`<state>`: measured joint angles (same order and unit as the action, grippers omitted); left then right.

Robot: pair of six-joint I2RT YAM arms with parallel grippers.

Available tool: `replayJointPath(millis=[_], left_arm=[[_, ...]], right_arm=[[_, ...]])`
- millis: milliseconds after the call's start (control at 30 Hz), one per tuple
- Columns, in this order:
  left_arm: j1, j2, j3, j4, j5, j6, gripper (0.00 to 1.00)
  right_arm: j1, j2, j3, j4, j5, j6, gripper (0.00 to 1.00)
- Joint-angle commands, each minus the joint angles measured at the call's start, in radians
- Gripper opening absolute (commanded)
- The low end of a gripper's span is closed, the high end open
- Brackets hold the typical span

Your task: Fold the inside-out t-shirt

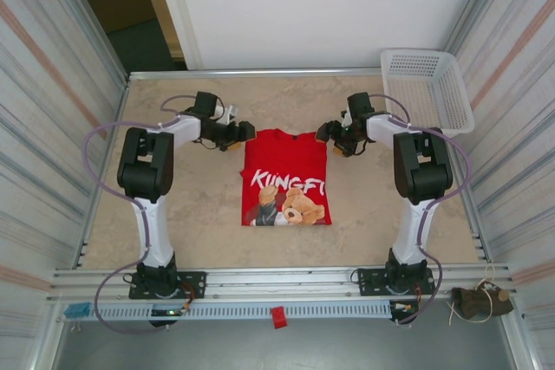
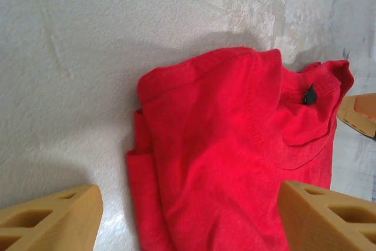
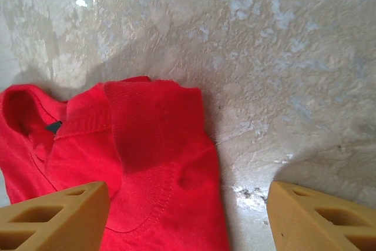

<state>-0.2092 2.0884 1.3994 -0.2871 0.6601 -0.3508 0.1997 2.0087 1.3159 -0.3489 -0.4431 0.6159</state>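
Note:
The red t-shirt (image 1: 286, 178) lies flat mid-table as a narrow rectangle, its sides folded in, with white lettering and a bear print facing up. My left gripper (image 1: 236, 134) hovers open at its far left corner; in the left wrist view the gripper (image 2: 188, 195) straddles the shirt's shoulder (image 2: 235, 145). My right gripper (image 1: 330, 133) stands open at the far right corner; in the right wrist view the gripper (image 3: 188, 195) spans the shirt's edge (image 3: 135, 145) and bare table. A small dark tag (image 3: 54, 126) sits at the collar. Neither gripper holds cloth.
A white lattice basket (image 1: 427, 84) stands at the back right corner. A metal rail (image 1: 286, 282) runs along the near edge, with a small red piece (image 1: 278, 316) on it and a brown object (image 1: 481, 301) at its right end. Corrugated walls close in both sides.

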Motion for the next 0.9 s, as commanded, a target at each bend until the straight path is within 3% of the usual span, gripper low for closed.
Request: replayJointPath(millis=[0, 333, 667, 867], left_arm=[[-0.028, 0.040, 0.032, -0.018, 0.027, 0.031, 0.78], [-0.068, 0.035, 0.016, -0.006, 0.016, 0.022, 0.78], [-0.088, 0.047, -0.007, 0.060, 0.066, -0.015, 0.70], [-0.095, 0.051, -0.019, 0.065, 0.013, -0.027, 0.71]], right_arm=[[0.037, 0.044, 0.017, 0.027, -0.046, -0.032, 0.68], [0.114, 0.067, 0.035, 0.059, -0.046, -0.025, 0.67], [0.112, 0.079, 0.029, 0.099, -0.034, 0.014, 0.67], [0.108, 0.089, 0.023, 0.100, -0.018, 0.025, 0.66]])
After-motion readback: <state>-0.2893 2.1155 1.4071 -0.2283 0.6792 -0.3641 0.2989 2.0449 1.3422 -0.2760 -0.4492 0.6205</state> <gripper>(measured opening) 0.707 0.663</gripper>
